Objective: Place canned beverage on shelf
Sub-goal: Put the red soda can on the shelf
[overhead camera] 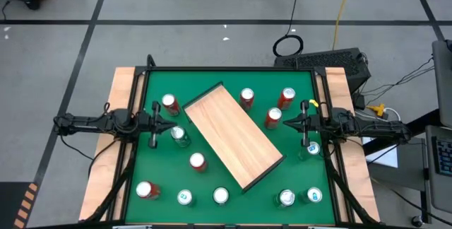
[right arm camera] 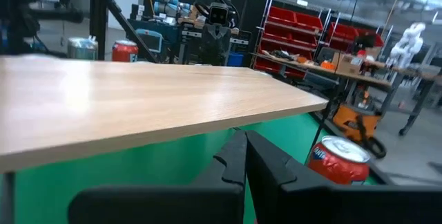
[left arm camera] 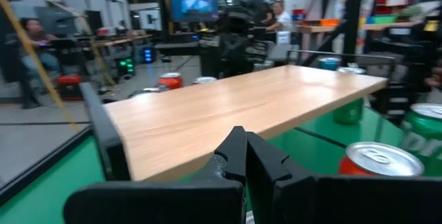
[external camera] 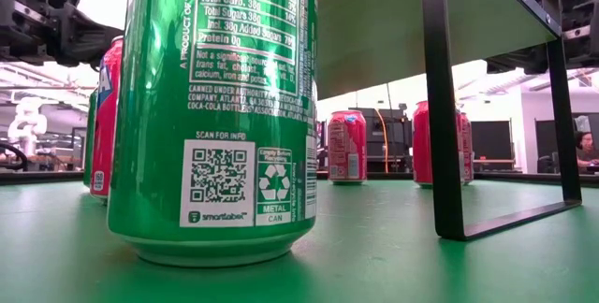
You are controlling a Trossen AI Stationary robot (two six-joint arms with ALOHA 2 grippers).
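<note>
Green can cut off by the low view's top edge

The shelf sits slantwise in the middle of the green tabletop, its wooden top bare. Red and green cans stand scattered all around it. The left tool points inward from the left edge, fingers pressed together, just beside a green can. The right tool mirrors it from the right, closed too, near a red can.
</note>
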